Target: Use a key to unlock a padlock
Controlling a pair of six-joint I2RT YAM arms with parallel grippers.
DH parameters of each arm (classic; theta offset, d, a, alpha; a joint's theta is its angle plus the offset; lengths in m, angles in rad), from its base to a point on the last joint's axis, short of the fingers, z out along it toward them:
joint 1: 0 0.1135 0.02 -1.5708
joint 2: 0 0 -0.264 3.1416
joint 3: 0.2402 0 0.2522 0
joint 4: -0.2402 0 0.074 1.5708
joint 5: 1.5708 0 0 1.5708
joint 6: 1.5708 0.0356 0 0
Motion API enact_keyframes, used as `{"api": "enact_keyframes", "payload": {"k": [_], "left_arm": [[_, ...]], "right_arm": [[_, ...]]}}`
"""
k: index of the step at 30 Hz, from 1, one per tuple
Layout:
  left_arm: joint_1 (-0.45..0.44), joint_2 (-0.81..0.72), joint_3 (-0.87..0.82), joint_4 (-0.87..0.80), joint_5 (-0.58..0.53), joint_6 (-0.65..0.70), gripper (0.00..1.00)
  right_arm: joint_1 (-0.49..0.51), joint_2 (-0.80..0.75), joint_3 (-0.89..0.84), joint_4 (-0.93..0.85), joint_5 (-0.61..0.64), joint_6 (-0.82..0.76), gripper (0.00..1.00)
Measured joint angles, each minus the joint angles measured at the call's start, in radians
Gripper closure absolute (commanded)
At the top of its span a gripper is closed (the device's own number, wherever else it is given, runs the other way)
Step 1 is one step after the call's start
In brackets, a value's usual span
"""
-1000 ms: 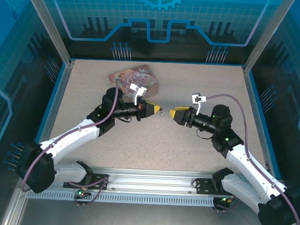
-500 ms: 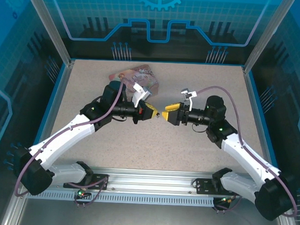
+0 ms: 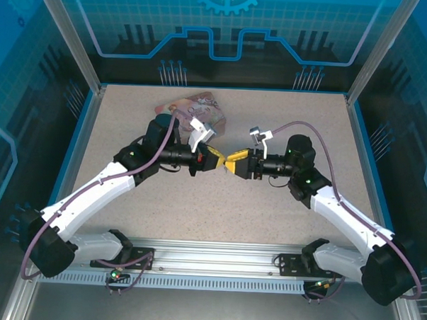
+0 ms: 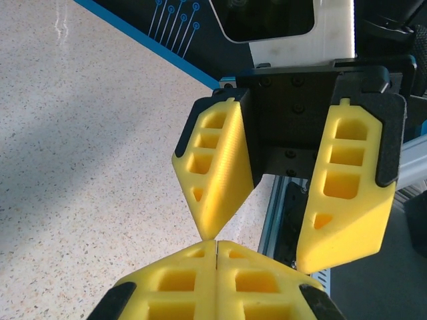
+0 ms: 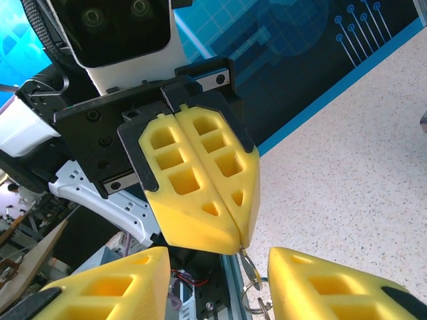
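Note:
My left gripper (image 3: 218, 160) hangs above the table's middle, pointing right. In the left wrist view its fingers (image 4: 215, 244) are pressed together. The right wrist view shows a small thin metal key (image 5: 247, 264) sticking out of that shut tip, with wire rings (image 5: 257, 300) dangling below it. My right gripper (image 3: 232, 165) faces it, open (image 5: 219, 263), one finger on each side of the left gripper's tip and the key. The padlock is hidden.
A pink illustrated bag (image 3: 201, 107) lies on the speckled table behind the left arm. Blue walls and metal posts ring the table, and an aluminium rail (image 3: 216, 263) runs along the near edge.
The right arm has swung left, closing the gap, and its open fingers now flank the left gripper's tip. The left gripper drew back slightly and stays shut.

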Motion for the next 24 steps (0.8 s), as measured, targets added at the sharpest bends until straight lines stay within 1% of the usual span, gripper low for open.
{"api": "enact_keyframes", "payload": {"k": [11, 20, 24], "left_arm": [[0.000, 0.010, 0.000, 0.007, 0.003, -0.006, 1.00], [0.000, 0.010, 0.000, 0.013, 0.007, -0.007, 1.00], [0.000, 0.010, 0.000, 0.014, 0.007, -0.007, 1.00]], "right_arm": [[0.005, 0.015, 0.000, -0.019, 0.002, -0.011, 0.69], [0.005, 0.015, -0.001, -0.036, 0.021, -0.022, 0.84], [0.005, 0.014, -0.001, -0.039, 0.024, -0.027, 0.85]]}}
